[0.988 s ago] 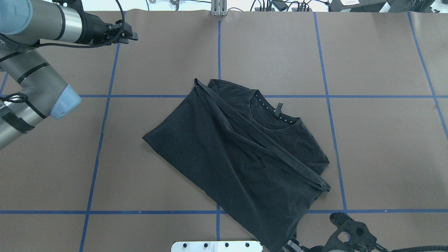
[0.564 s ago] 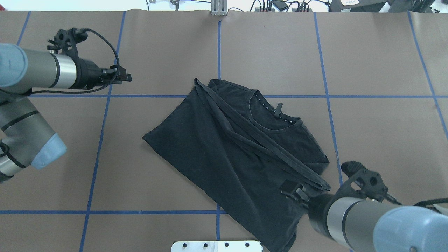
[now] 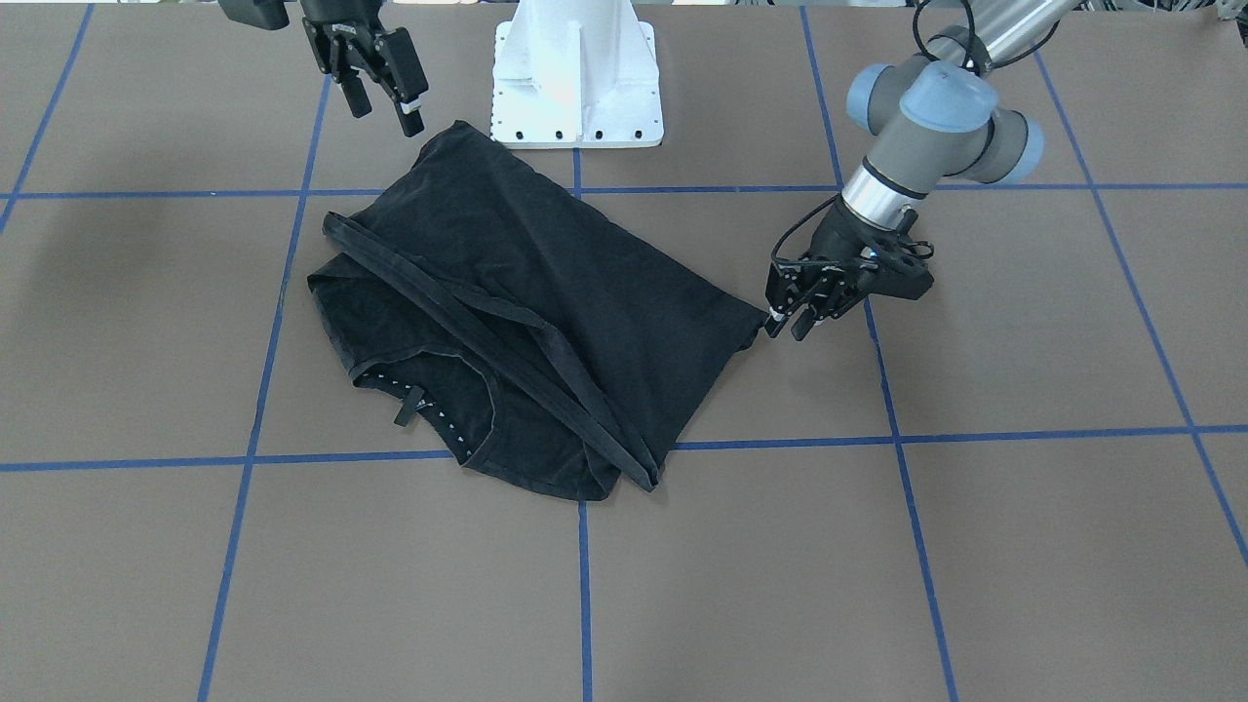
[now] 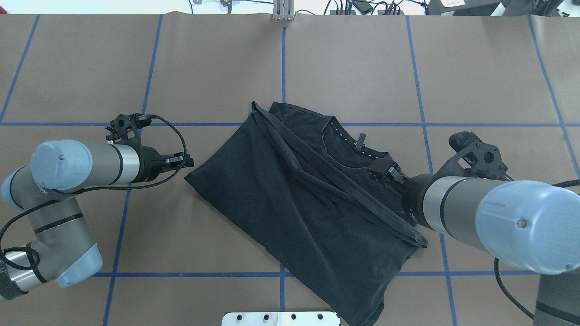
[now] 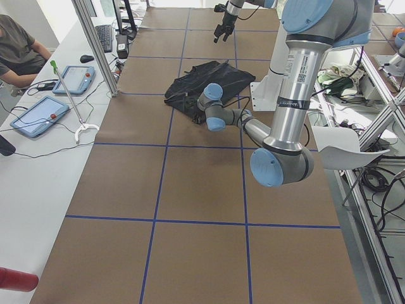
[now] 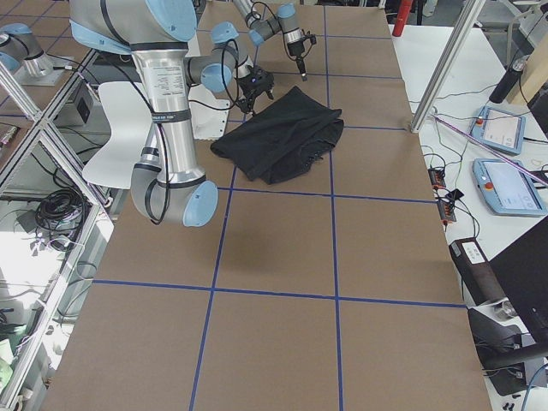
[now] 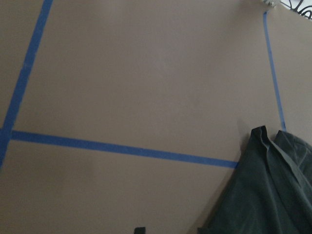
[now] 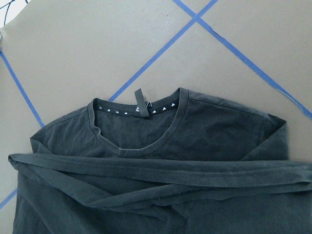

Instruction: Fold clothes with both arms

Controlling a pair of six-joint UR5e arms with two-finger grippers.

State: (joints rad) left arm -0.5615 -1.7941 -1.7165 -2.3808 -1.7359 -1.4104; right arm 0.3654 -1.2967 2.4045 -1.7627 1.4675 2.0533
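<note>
1. I have the black T-shirt (image 4: 272, 194) lying loosely folded at the middle of the brown table (image 4: 204, 68), across the blue tape lines (image 4: 362, 124).
2. In the overhead view its collar (image 8: 131, 148) sits at the shirt's 1 o'clock. The hem band (image 4: 344, 194) runs diagonally from 11 o'clock to 4 o'clock.
3. The left gripper (image 3: 785, 331) is low at the shirt's 9 o'clock, its tips just beside the pointed corner of the cloth. The fingers look parted with nothing between them.
4. The right gripper (image 3: 387, 109) is over the shirt's 3 o'clock side, near the collar. It hangs above the cloth with its fingers spread wide, gripping nothing.
5. My right wrist camera looks straight down on the collar and the band.
6. The white base plate (image 3: 575, 88) lies at the shirt's 6 o'clock.
</note>
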